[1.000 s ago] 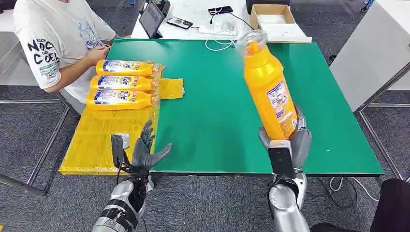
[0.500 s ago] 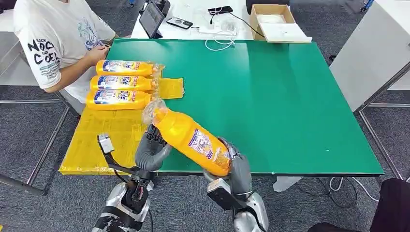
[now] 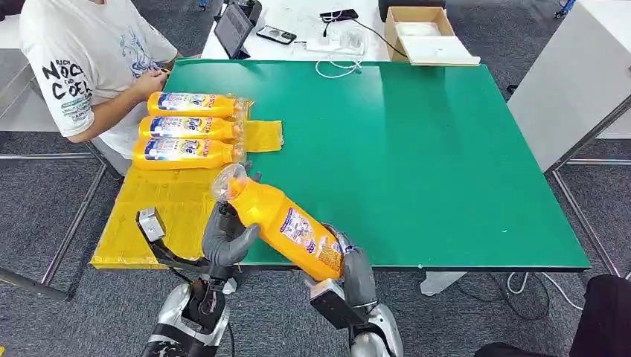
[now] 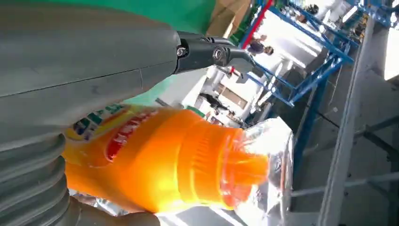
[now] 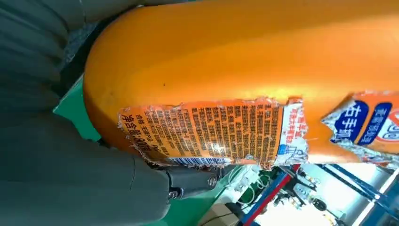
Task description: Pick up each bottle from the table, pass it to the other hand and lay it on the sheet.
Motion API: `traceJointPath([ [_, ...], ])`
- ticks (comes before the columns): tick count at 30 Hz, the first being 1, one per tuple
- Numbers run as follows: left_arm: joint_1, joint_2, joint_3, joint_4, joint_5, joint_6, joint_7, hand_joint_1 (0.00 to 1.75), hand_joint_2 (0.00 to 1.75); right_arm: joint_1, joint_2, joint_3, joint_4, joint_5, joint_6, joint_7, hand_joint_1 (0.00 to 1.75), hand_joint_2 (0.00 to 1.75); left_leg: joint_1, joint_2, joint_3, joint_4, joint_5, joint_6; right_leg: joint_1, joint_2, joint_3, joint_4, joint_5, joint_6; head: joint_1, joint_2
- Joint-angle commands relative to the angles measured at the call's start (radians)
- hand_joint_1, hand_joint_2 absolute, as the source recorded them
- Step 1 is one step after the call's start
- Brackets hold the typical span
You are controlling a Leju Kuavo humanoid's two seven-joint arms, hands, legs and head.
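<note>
Since the earlier frame I tilted the orange plastic bottle (image 3: pixel 286 224) toward the yellow sheet (image 3: pixel 156 216); right robot hand (image 3: pixel 350 271) holds its base, left robot hand (image 3: pixel 227 236) cups its neck for handover.

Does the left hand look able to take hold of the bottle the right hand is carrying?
Probably yes: the left hand sits right at the neck end of the bottle, fingers already around it, while the right hand holds the base.

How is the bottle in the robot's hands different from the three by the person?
The held bottle is tilted in the air, cap toward the sheet; the three bottles lie flat on it. The held bottle's cap wears clear wrap, gripped at both ends; the three lie untouched. All are orange with labels.
</note>
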Motion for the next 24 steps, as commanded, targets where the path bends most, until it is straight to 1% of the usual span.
traceJointPath([
  [1,-0.017,0.028,-0.020,0.022,-0.014,0.022,-0.001,0.00,1.75,-0.013,0.004,-0.036,-0.012,-0.016,-0.009,-0.001,1.75,1.75,0.000,0.000,0.002,-0.001,-0.001,0.001,0.000,0.000,0.002,0.000,-0.001,-0.001,0.000,0.000],
  [3,-0.017,0.026,-0.017,0.023,-0.031,0.048,-0.005,0.00,1.75,-0.006,0.012,-0.055,-0.035,-0.038,-0.015,-0.003,1.75,1.75,0.000,0.001,0.007,-0.001,-0.003,0.001,0.001,0.000,0.007,-0.001,-0.002,-0.003,0.000,0.000],
  [4,-0.016,0.025,-0.016,0.026,-0.031,0.050,-0.005,0.00,1.75,-0.006,0.012,-0.062,-0.049,-0.047,-0.014,-0.003,1.75,1.75,0.000,0.001,0.004,-0.001,-0.002,0.001,0.000,-0.001,0.004,-0.001,-0.002,-0.002,0.000,0.000],
  [5,-0.015,0.025,-0.017,0.029,-0.033,0.052,-0.004,0.00,1.75,-0.006,0.014,-0.074,-0.063,-0.057,-0.017,-0.001,1.75,1.75,0.000,0.001,0.006,0.000,-0.002,0.001,0.000,-0.001,0.006,0.000,-0.003,-0.003,0.000,0.000],
  [6,-0.013,0.025,-0.022,0.033,-0.038,0.053,-0.002,0.00,1.75,-0.009,0.013,-0.085,-0.080,-0.066,-0.016,0.002,1.75,1.75,-0.001,0.000,0.003,0.000,-0.001,0.001,0.000,-0.001,0.003,0.000,-0.001,-0.002,0.000,0.000],
  [7,-0.012,0.027,-0.028,0.036,-0.042,0.050,0.001,0.00,1.75,-0.011,0.012,-0.087,-0.084,-0.067,-0.014,0.003,1.75,1.75,-0.001,0.001,0.005,0.000,-0.002,0.001,0.000,0.000,0.005,0.000,-0.002,-0.002,0.000,0.000],
  [10,-0.012,0.027,-0.028,0.036,-0.042,0.050,0.001,0.00,1.75,-0.011,0.012,-0.087,-0.084,-0.067,-0.014,0.003,1.75,1.75,0.000,0.000,0.003,-0.001,-0.001,0.001,0.000,-0.001,0.003,-0.001,-0.001,-0.002,0.000,0.000],
  [11,-0.014,0.028,-0.034,0.040,-0.048,0.048,0.002,0.00,1.75,-0.015,0.015,-0.086,-0.077,-0.068,-0.012,0.003,1.75,1.75,0.000,0.001,0.006,-0.001,-0.002,0.001,0.000,-0.001,0.006,-0.001,-0.002,-0.003,0.000,0.000],
  [12,-0.016,0.029,-0.039,0.042,-0.051,0.046,0.002,0.00,1.75,-0.019,0.012,-0.077,-0.072,-0.063,-0.006,0.002,1.75,1.75,0.000,0.000,0.004,-0.001,-0.001,0.001,0.000,-0.001,0.004,-0.001,-0.001,-0.002,0.000,0.000],
  [14,-0.025,0.031,-0.052,0.054,-0.057,0.038,0.006,0.00,1.75,-0.036,0.010,-0.042,-0.041,-0.022,-0.002,0.011,1.75,1.75,0.000,0.002,0.008,-0.001,-0.003,0.001,0.000,0.000,0.007,-0.001,-0.002,-0.003,0.000,0.000],
  [15,-0.030,0.030,-0.054,0.062,-0.056,0.037,0.006,0.00,1.75,-0.044,0.014,-0.029,-0.021,-0.012,0.002,0.014,1.75,1.75,0.000,0.001,0.004,-0.001,-0.001,0.001,0.000,0.000,0.004,-0.001,-0.001,-0.002,0.000,0.000],
  [17,-0.041,0.026,-0.059,0.075,-0.048,0.030,0.007,0.00,1.75,-0.067,0.022,0.011,0.046,0.022,0.003,0.031,1.75,1.75,0.000,0.002,0.008,-0.001,-0.003,0.001,0.001,0.001,0.007,-0.001,-0.002,-0.003,0.000,0.000],
  [18,-0.043,0.025,-0.061,0.077,-0.045,0.027,0.007,0.00,1.75,-0.074,0.030,0.019,0.074,0.019,0.009,0.033,1.75,1.75,0.000,0.002,0.004,-0.001,-0.001,0.001,0.000,0.001,0.004,-0.001,-0.001,-0.002,0.000,0.000],
  [20,-0.043,0.026,-0.065,0.075,-0.042,0.024,0.009,0.00,1.75,-0.087,0.037,0.034,0.126,0.024,0.006,0.036,1.75,1.75,0.000,0.004,0.008,-0.001,-0.003,0.001,0.001,0.002,0.008,-0.002,-0.001,-0.003,0.000,0.000],
  [21,-0.042,0.027,-0.068,0.073,-0.041,0.021,0.011,0.00,1.75,-0.095,0.039,0.036,0.149,0.018,0.007,0.037,1.75,1.75,0.000,0.002,0.006,-0.001,-0.001,0.001,0.001,0.001,0.005,-0.001,-0.001,-0.002,0.000,0.000],
  [24,-0.034,0.031,-0.077,0.066,-0.039,0.011,0.016,0.00,1.75,-0.113,0.037,0.034,0.192,0.014,0.009,0.046,1.75,1.75,0.000,0.003,0.008,-0.002,-0.002,0.001,0.001,0.001,0.007,-0.002,-0.001,-0.003,0.000,0.000],
])
